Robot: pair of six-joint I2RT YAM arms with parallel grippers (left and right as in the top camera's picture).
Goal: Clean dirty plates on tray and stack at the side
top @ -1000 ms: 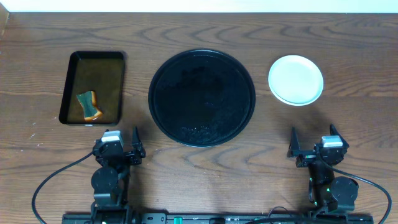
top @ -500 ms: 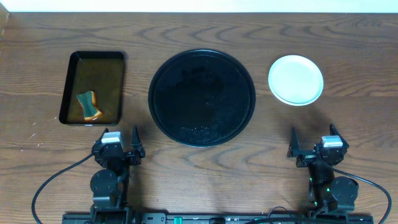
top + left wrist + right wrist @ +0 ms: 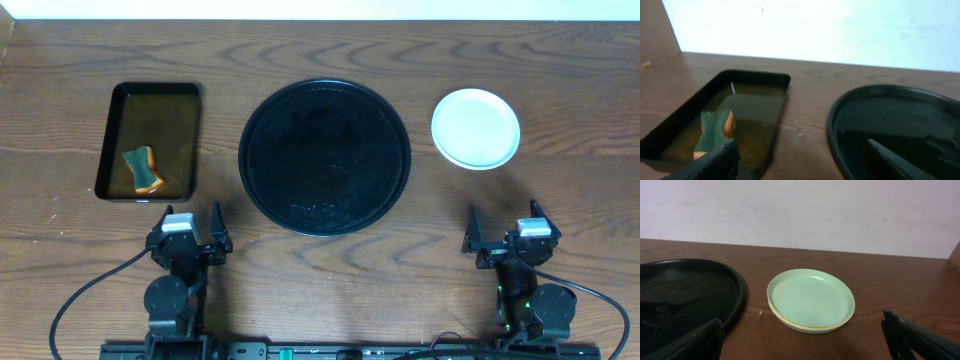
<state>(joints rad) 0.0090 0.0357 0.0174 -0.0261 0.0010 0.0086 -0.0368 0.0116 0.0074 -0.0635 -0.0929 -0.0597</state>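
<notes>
The left claw (image 3: 190, 224) hovers low over the near edge of the table (image 3: 330, 270) with its fingers spread wide and nothing between them. The right claw (image 3: 505, 226) is the same, wide open and holding nothing. Just beyond the right claw, the plates (image 3: 810, 297) sit stacked on the table, a pale mint one on top with a yellow rim showing beneath. They lie near the round tray (image 3: 324, 158), to its right and off it. Left of it, the small tray (image 3: 165, 120) holds brownish liquid and a sponge (image 3: 143, 169).
</notes>
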